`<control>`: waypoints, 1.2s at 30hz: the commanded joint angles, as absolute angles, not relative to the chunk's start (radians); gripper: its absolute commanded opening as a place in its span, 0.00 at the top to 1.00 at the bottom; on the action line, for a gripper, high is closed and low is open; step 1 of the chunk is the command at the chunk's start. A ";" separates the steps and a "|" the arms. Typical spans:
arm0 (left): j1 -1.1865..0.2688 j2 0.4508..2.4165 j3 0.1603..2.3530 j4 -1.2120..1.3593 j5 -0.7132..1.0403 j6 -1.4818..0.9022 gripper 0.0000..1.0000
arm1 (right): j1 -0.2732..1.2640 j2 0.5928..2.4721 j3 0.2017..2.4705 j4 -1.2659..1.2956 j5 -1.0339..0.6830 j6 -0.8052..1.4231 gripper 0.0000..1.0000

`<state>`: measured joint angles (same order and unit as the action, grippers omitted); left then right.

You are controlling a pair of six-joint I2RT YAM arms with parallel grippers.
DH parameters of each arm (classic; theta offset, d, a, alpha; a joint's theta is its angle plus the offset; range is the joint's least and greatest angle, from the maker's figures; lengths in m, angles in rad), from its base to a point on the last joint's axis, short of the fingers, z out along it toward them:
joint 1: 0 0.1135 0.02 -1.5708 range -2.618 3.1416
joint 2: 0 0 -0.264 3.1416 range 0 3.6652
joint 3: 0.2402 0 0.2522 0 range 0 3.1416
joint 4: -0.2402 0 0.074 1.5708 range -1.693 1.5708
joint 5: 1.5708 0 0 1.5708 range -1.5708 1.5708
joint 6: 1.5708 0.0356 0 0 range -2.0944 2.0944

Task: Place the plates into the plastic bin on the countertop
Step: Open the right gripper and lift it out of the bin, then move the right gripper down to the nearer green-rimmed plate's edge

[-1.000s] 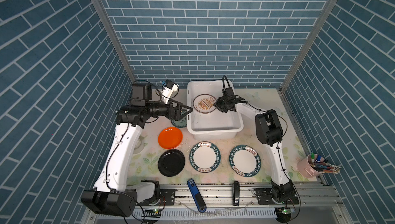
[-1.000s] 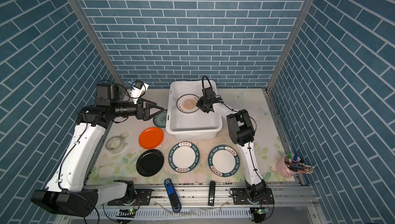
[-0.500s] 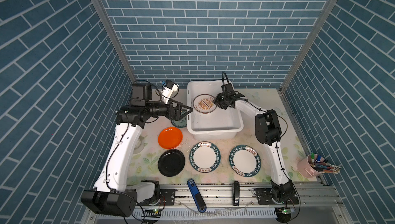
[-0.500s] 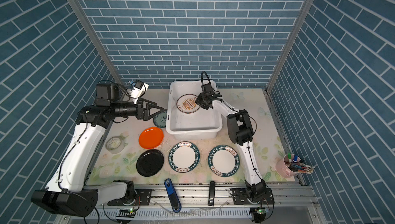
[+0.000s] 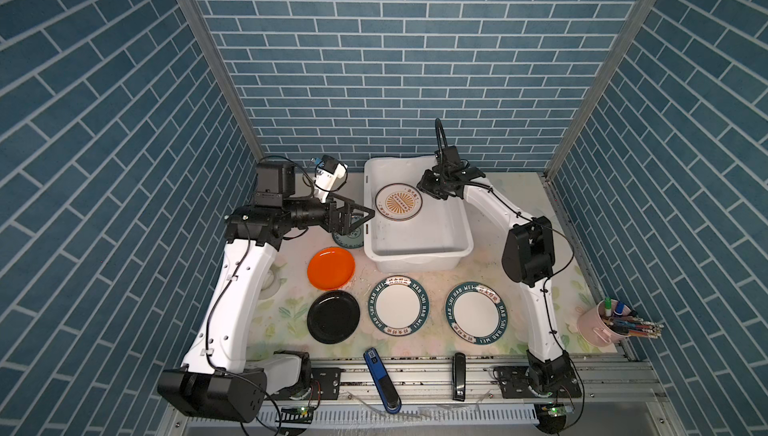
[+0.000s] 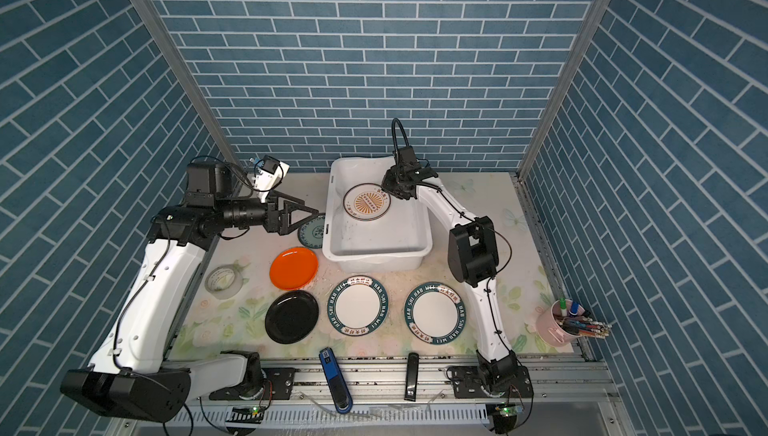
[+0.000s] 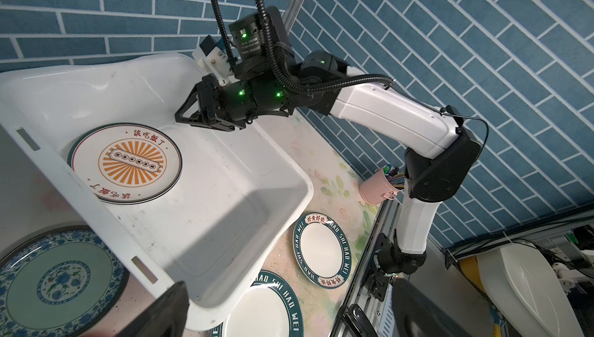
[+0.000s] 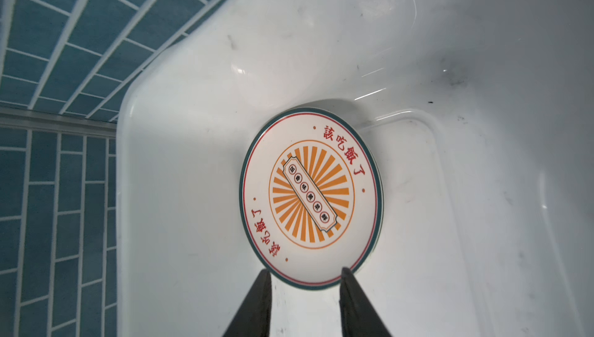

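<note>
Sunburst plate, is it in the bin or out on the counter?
In. The sunburst plate lies face up down inside the white bin, with the bin's walls all around it.

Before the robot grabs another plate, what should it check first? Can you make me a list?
1. The right gripper is empty, jaws apart: ok.
2. The sunburst plate lies flat inside the plastic bin: ok.
3. The left gripper is open and holds nothing: ok.
4. The left gripper is high above the countertop: ok.
5. Room in the bin for more: ok.
6. All plates binned: not ok. The orange plate, black plate and lettered plates sit on the countertop.
</note>
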<state>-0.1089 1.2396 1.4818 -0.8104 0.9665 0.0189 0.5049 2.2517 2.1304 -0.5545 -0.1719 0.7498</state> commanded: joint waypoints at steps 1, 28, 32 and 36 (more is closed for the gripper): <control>-0.104 1.222 1.473 -0.827 0.959 0.043 0.00 | 0.505 2.048 2.105 -0.610 -0.132 0.642 0.64; -0.133 1.292 1.519 -0.959 0.929 0.180 0.01 | 0.299 0.927 0.990 -0.991 -0.135 0.807 0.53; -0.138 1.286 1.506 -0.957 0.934 0.181 0.00 | 0.299 0.834 0.873 -1.037 -0.165 0.881 0.51; -0.144 1.288 1.492 -0.959 0.943 0.182 0.00 | 0.299 0.744 0.802 -1.103 -0.180 0.929 0.49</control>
<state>-0.1360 1.2907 1.4899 -0.9302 0.9356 0.1593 0.3016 0.7906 0.8227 -1.0107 -0.1551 0.8501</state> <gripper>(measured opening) 0.996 0.508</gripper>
